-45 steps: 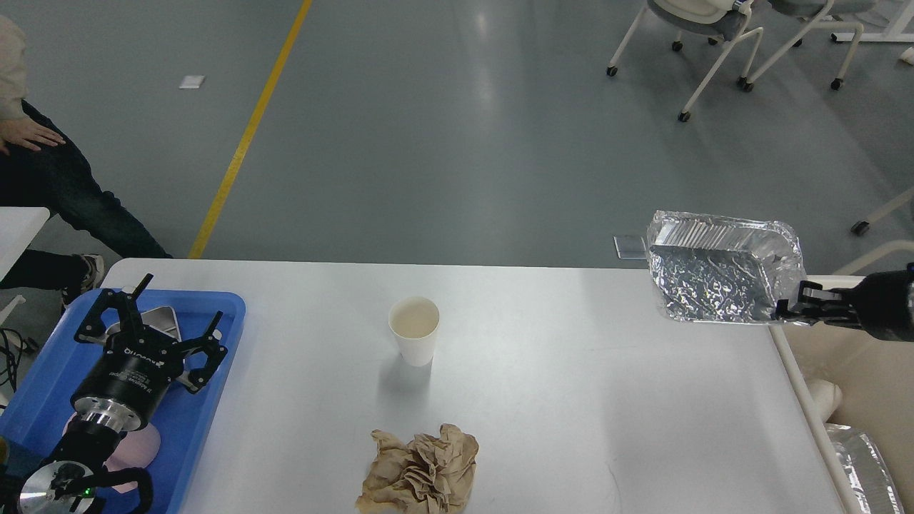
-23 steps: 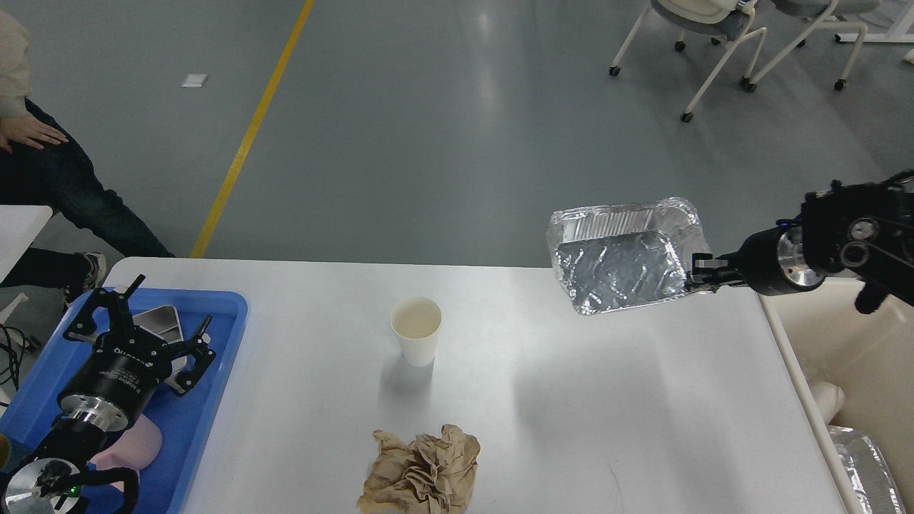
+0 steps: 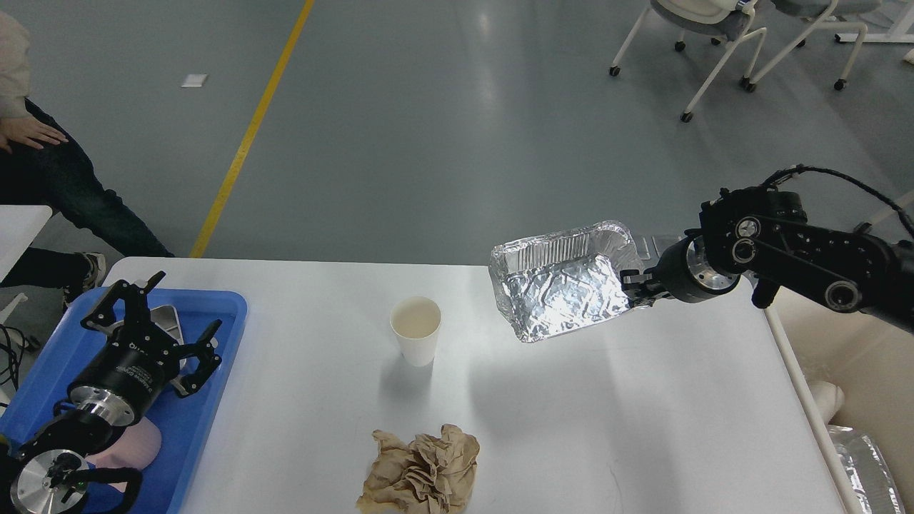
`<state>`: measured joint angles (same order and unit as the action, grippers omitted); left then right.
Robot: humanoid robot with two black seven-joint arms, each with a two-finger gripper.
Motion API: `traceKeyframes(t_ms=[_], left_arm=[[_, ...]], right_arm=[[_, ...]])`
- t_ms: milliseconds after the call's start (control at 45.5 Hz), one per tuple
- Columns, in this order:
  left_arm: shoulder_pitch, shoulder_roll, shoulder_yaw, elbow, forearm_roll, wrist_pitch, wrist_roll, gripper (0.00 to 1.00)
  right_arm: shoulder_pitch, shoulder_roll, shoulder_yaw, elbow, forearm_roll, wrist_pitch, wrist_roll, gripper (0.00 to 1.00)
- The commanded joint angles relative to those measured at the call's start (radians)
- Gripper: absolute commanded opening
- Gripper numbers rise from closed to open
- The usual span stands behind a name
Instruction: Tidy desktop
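Note:
The white desktop [image 3: 571,407] fills the lower middle of the head view. A white paper cup [image 3: 415,330] stands upright near its far middle. A crumpled brown paper wad [image 3: 421,471] lies near the front edge. My right gripper [image 3: 638,287] is shut on the rim of a silver foil tray [image 3: 560,289] and holds it tilted above the far right part of the desktop. My left gripper [image 3: 153,314] is open and empty, over the blue plastic tray [image 3: 207,400] at the left, which holds a metal dish [image 3: 166,321] and a pink item [image 3: 136,446].
A cream-coloured bin [image 3: 857,371] stands at the table's right edge, with a foil piece [image 3: 860,464] and a white item inside. A seated person [image 3: 43,171] is at the far left. Wheeled chairs [image 3: 721,43] stand on the grey floor beyond.
My right arm has carried the foil tray leftward from over the bin edge to above the desktop. My left gripper has shifted slightly over the blue tray and stays open.

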<state>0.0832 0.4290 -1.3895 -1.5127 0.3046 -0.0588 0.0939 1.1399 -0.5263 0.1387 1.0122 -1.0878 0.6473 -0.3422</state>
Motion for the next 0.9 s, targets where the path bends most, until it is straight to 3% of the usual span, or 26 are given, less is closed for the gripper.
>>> traceKeyframes(t_ms=[0, 242, 396, 506, 616, 880], left_arm=[[-0.057, 0.248, 0.119, -0.072, 0.002, 0.059, 0.0, 0.97], [-0.108, 0.733, 0.21, -0.101, 0.092, 0.047, -0.023, 0.97], [-0.086, 0.922, 0.299, -0.158, 0.303, 0.044, -0.098, 0.97], [-0.085, 1.002, 0.383, -0.161, 0.405, 0.044, -0.146, 0.97], [-0.085, 1.047, 0.444, -0.17, 0.441, 0.034, -0.146, 0.97], [-0.085, 1.108, 0.451, -0.219, 0.458, -0.076, -0.138, 0.97]], right_arm=[[-0.009, -0.004, -0.001, 0.002, 0.0, 0.0, 0.0, 0.0], [-0.009, 0.003, 0.001, 0.002, -0.001, -0.002, 0.0, 0.0], [-0.011, 0.0, 0.001, 0.002, -0.001, -0.002, 0.0, 0.0], [-0.011, -0.001, 0.001, 0.005, -0.001, -0.002, 0.0, 0.0], [-0.011, -0.004, 0.001, 0.003, -0.001, -0.002, 0.0, 0.0], [-0.012, -0.012, 0.001, 0.005, -0.001, -0.005, 0.0, 0.0]])
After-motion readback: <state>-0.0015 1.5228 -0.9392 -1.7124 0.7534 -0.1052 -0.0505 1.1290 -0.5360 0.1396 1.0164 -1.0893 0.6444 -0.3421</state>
